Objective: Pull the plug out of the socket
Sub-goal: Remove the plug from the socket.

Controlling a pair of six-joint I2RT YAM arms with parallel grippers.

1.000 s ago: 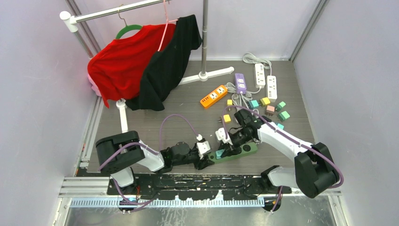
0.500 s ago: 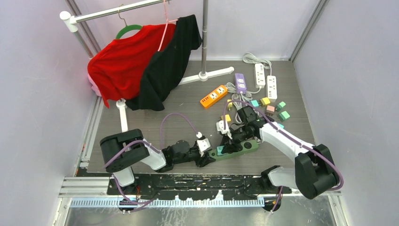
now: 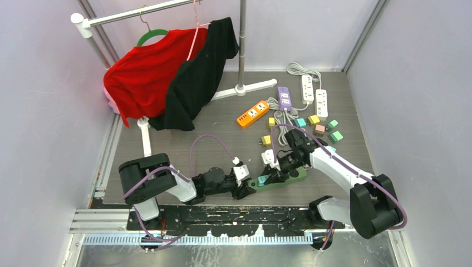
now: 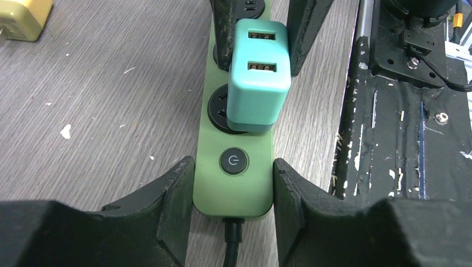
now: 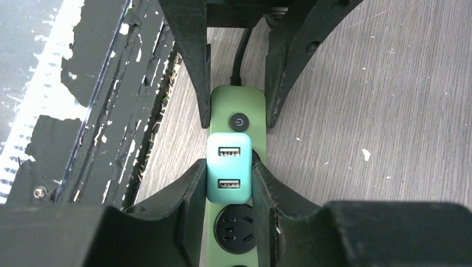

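Near the front edge of the table (image 3: 172,139), the right gripper (image 5: 228,169) pinches the teal USB charger plug (image 4: 259,72), one finger on each side. That plug sits in the socket next to the round power button (image 4: 232,162) of a green power strip (image 5: 236,105). The left gripper (image 4: 234,172) clamps the strip's button end from both sides, where the black cord (image 4: 232,247) leaves. Farther back lie loose coloured plugs (image 3: 335,136) and an orange power strip (image 3: 252,113).

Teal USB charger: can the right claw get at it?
Looks like yes: the right claw grips the teal USB charger by its sides; the left claw holds the green power strip at its switch end.
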